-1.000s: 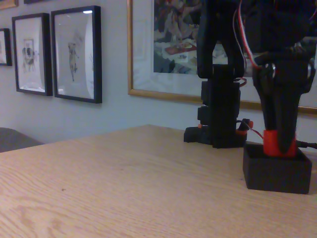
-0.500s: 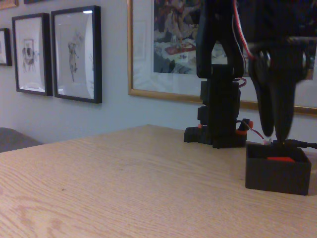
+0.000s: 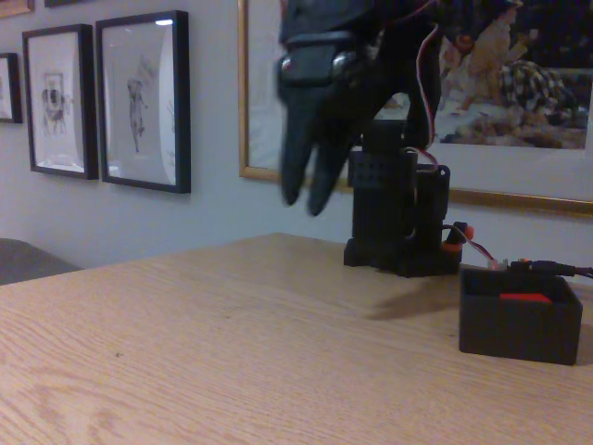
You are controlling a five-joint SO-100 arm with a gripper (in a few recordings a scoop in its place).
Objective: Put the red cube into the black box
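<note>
At lower right, the matte red cube [image 3: 524, 298] lies inside the black box [image 3: 519, 326], only its top edge visible. The gripper [image 3: 306, 199] hangs at upper centre, fingers slightly spread, holding nothing.

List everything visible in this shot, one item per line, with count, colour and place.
red cube: one, bright red, inside the black box, only its top showing above the front wall.
black box: one, matte black, open-topped, on the table at the right.
table: one, light wood grain, across the lower picture.
framed pictures: several on the pale wall; black frames at left, a large gold-framed one behind the arm.
arm base: one, black block with orange-red parts and wires, at the table's far edge behind the box.
tool: one, black, raised above the table left of the base, fingers pointing down, slightly parted, holding nothing.
</note>
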